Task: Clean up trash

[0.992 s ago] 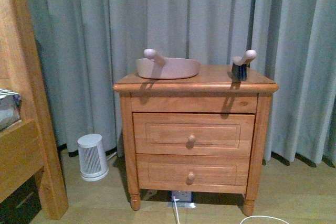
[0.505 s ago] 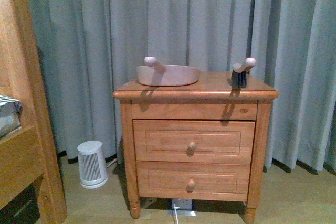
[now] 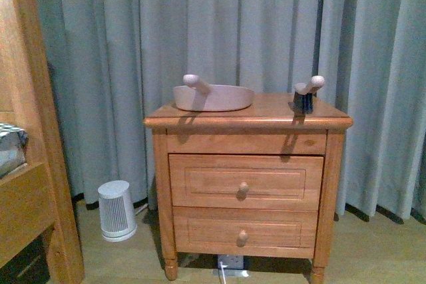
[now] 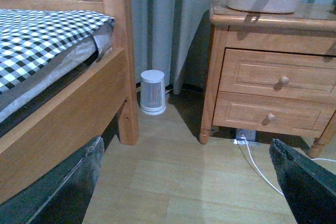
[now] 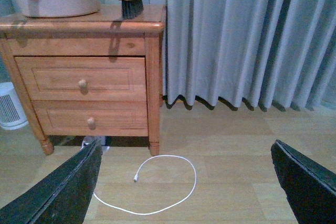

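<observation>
The left end effector (image 4: 185, 145) hangs low near the bed (image 4: 52, 35), jaws spread wide and empty; the right end effector (image 5: 186, 145) gapes likewise over the floor (image 5: 236, 171), probably searching. On the nightstand (image 3: 266, 108), the dustpan (image 3: 213, 98) and brush (image 3: 305, 94) wait within reach. The trash shows nowhere.

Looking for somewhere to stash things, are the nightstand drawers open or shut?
Both shut: the upper drawer and lower drawer sit flush with the nightstand frame.

Bedroom: bed (image 4: 47, 40), wooden nightstand (image 3: 246, 177), floor-length curtains (image 3: 200, 31).
</observation>
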`<act>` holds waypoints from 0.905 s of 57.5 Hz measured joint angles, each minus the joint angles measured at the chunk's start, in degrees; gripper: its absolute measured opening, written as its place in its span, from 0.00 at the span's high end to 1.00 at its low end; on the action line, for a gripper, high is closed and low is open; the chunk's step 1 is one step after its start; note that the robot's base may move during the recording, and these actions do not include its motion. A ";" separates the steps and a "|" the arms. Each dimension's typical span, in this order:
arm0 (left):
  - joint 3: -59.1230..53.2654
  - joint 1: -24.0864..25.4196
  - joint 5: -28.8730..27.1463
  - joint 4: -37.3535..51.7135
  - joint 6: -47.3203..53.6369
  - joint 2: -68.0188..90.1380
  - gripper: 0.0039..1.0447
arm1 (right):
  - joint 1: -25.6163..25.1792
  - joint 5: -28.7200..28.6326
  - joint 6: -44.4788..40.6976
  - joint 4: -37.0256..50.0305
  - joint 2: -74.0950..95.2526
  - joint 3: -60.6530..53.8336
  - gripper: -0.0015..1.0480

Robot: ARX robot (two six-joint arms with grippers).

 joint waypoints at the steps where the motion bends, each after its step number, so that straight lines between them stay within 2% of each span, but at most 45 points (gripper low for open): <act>1: 0.00 0.00 0.00 0.00 0.00 0.00 0.07 | 0.00 -0.02 0.00 0.00 0.00 0.00 0.07; 52: 0.00 0.00 0.00 0.00 0.00 -0.07 0.07 | 0.00 -0.02 0.00 0.00 0.00 0.00 0.07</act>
